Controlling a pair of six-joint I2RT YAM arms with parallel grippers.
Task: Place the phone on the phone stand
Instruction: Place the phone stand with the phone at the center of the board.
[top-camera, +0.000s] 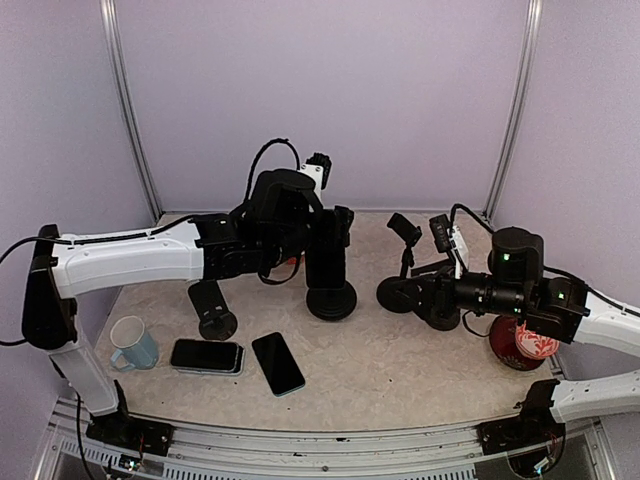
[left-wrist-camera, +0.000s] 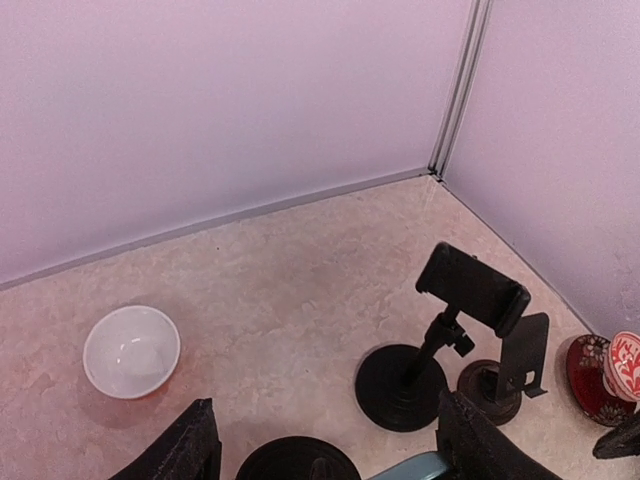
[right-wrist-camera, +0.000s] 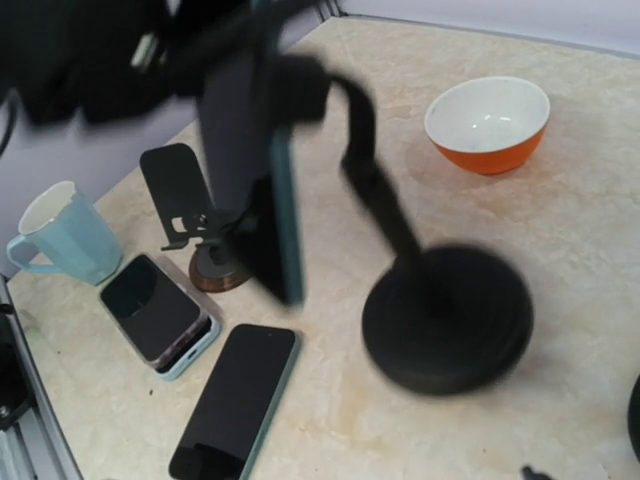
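**Phone held up at the stand**

We see the phone (top-camera: 325, 258) upright just in front of the post of the middle stand (top-camera: 331, 300), its lower end above the round base. The left hand (left-wrist-camera: 335, 450) is at the phone's top, fingers (left-wrist-camera: 190, 445) set wide apart. We cannot tell whether they press it. The right hand (top-camera: 425, 293) hangs nearby, its fingers open. Two spare phones (top-camera: 207, 355) lie flat on the tabletop (top-camera: 400, 370).

An upright phone (right-wrist-camera: 250, 180), blurred, leans at a stand (right-wrist-camera: 445, 315) with a round black base; an orange bowl (right-wrist-camera: 488, 125) sits beyond; a pale blue mug (right-wrist-camera: 60, 235) stands left; a cased phone (right-wrist-camera: 155, 312) and a dark phone (right-wrist-camera: 235, 400) lie flat on the counter (right-wrist-camera: 570, 230), just beside each other.
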